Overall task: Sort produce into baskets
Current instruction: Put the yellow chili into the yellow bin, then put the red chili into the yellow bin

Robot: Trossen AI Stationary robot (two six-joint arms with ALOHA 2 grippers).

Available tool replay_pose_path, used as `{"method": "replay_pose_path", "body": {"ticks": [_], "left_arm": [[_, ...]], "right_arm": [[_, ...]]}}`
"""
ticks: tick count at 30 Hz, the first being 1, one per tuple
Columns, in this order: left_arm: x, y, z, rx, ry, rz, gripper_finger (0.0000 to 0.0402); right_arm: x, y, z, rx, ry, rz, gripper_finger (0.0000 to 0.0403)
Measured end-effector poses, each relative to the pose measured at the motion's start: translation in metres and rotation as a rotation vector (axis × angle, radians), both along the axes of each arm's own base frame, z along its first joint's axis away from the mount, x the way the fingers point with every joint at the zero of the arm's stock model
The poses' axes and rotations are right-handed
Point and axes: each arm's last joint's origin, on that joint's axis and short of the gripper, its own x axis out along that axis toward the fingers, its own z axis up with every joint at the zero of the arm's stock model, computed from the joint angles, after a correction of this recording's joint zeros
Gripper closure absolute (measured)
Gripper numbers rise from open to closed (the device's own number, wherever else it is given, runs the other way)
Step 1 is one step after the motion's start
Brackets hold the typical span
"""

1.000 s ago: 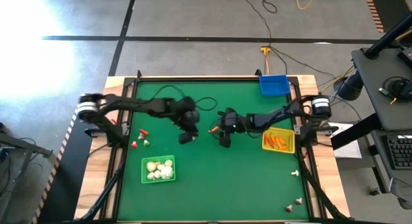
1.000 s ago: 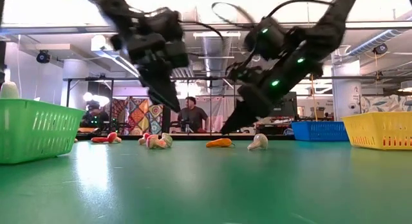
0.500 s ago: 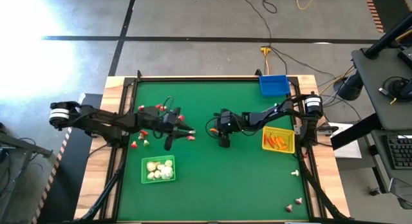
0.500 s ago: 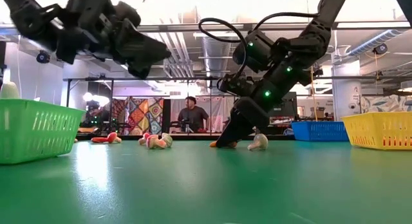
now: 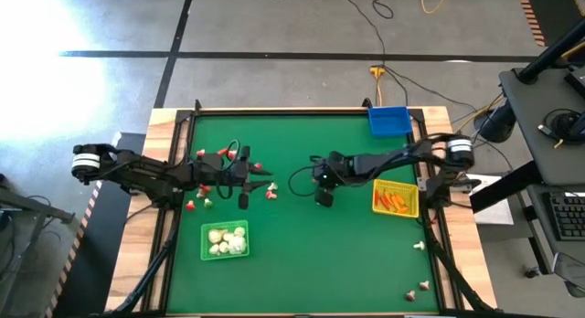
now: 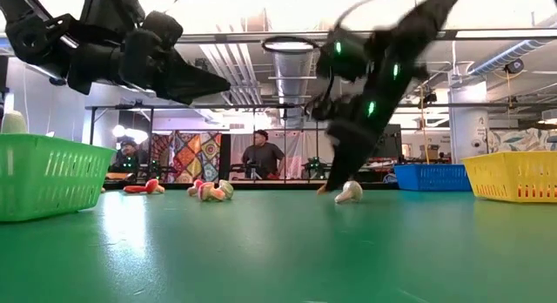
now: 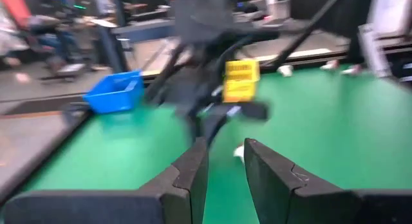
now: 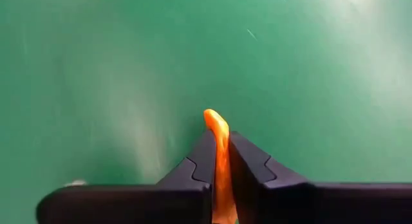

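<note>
I had bulbs (image 5: 225,241) in the green basket (image 5: 224,255) and carrots in the yellow basket (image 5: 395,210); right gripper (image 8: 221,161) pinched another carrot (image 8: 219,147); strays remained.

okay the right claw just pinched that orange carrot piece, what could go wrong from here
The right claw grips the carrot only along a thin edge, with only a short end of it sticking out past the tips; it might twist or slip out on the way to the yellow basket. A whitish bulb lies close beside the claw in the low view and could get knocked. The left claw hovers nearby, so the arms might crowd each other.
</note>
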Motion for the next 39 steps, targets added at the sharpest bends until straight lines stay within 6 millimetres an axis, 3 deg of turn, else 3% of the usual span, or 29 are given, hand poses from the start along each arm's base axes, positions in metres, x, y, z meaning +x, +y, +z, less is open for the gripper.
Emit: {"method": "replay_pose_path", "body": {"ticks": [2, 5, 7, 11, 14, 18, 22, 27, 33, 39], "left_arm": [[0.000, 0.002, 0.001, 0.031, -0.009, 0.054, 0.0318], [0.000, 0.004, 0.002, 0.072, -0.019, 0.126, 0.0318], [0.000, 0.005, 0.004, 0.078, -0.031, 0.155, 0.0318], [0.000, 0.006, 0.006, 0.064, -0.055, 0.167, 0.0318], [0.002, 0.006, 0.003, 0.062, -0.045, 0.166, 0.0318], [0.004, 0.006, -0.004, 0.060, -0.014, 0.165, 0.0318], [0.007, 0.007, -0.012, 0.052, 0.024, 0.165, 0.0318], [0.011, 0.007, -0.028, 0.022, 0.084, 0.167, 0.0318], [0.016, 0.008, -0.027, 0.023, 0.017, 0.168, 0.0318], [0.015, 0.008, -0.022, 0.009, -0.016, 0.171, 0.0318]], "right_arm": [[-0.006, 0.013, 0.030, 0.020, 0.067, -0.063, 0.0377], [-0.030, 0.033, 0.073, 0.078, 0.227, -0.230, 0.0374], [-0.050, 0.047, 0.094, 0.077, 0.322, -0.399, 0.0375], [-0.093, 0.073, 0.123, 0.078, 0.336, -0.783, 0.0375], [-0.117, 0.090, 0.118, 0.081, 0.329, -0.976, 0.0375], [-0.137, 0.099, 0.089, 0.053, 0.321, -1.084, 0.0374], [-0.143, 0.095, 0.053, 0.091, 0.282, -1.133, 0.0374], [-0.144, 0.090, 0.023, 0.230, 0.325, -1.101, 0.0374], [-0.152, 0.081, 0.014, 0.198, 0.380, -1.119, 0.0368], [-0.152, 0.081, 0.015, 0.177, 0.372, -1.103, 0.0308]]}}
